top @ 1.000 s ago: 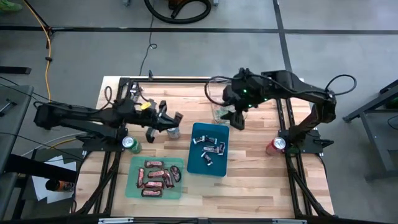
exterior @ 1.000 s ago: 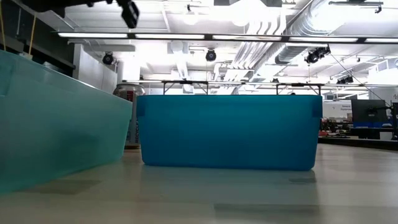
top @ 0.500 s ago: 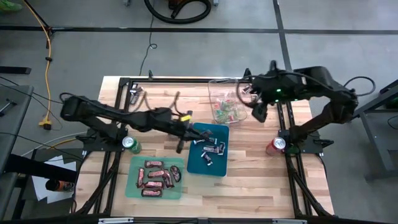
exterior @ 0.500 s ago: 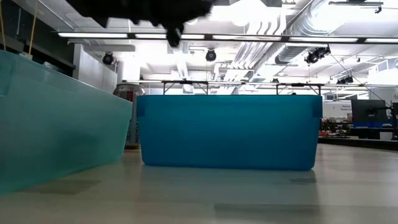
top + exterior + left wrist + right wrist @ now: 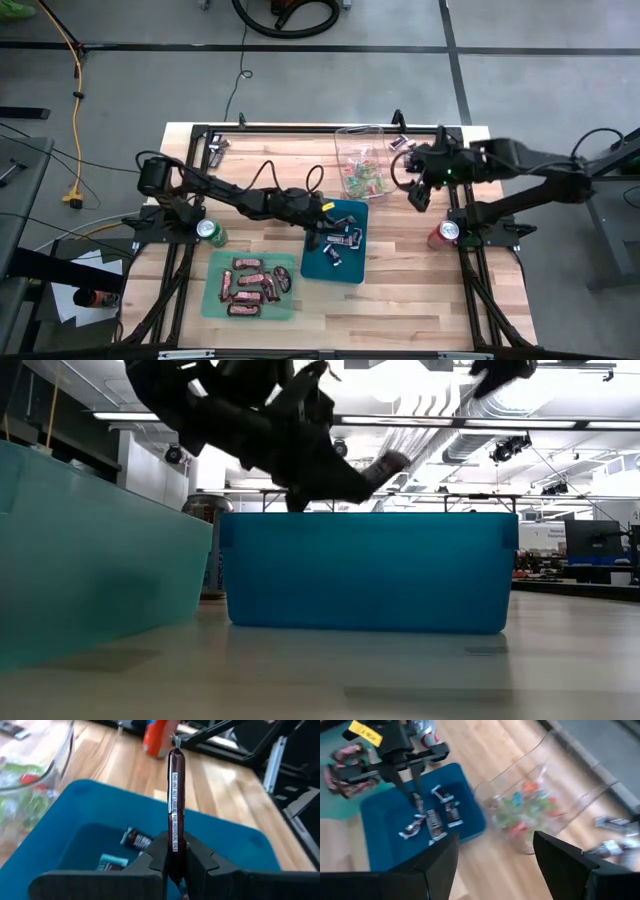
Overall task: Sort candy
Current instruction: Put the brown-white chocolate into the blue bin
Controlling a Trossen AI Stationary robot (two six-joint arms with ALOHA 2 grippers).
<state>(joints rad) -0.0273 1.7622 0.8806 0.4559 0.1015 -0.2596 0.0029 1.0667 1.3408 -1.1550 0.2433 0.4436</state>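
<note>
1. Candy bar (image 5: 175,795), dark-wrapped, stands pinched between my left claw (image 5: 174,851) fingers, above the blue tray (image 5: 353,268).
2. I judge this the drop step: I want the claw over the tray's middle, low enough that the bar lands among the dark wrapped pieces (image 5: 338,238) without bouncing out.
3. I should part the fingers fully before lifting away.
4. My right claw (image 5: 419,193) moves wide open and empty, right of the clear bin (image 5: 345,140).

The wooden desk (image 5: 400,290) carries a blue tray (image 5: 312,262), a pale green tray (image 5: 212,296), a clear container (image 5: 347,140) and three soda cans (image 5: 210,232), one near each arm's base and one behind the trays.
</note>
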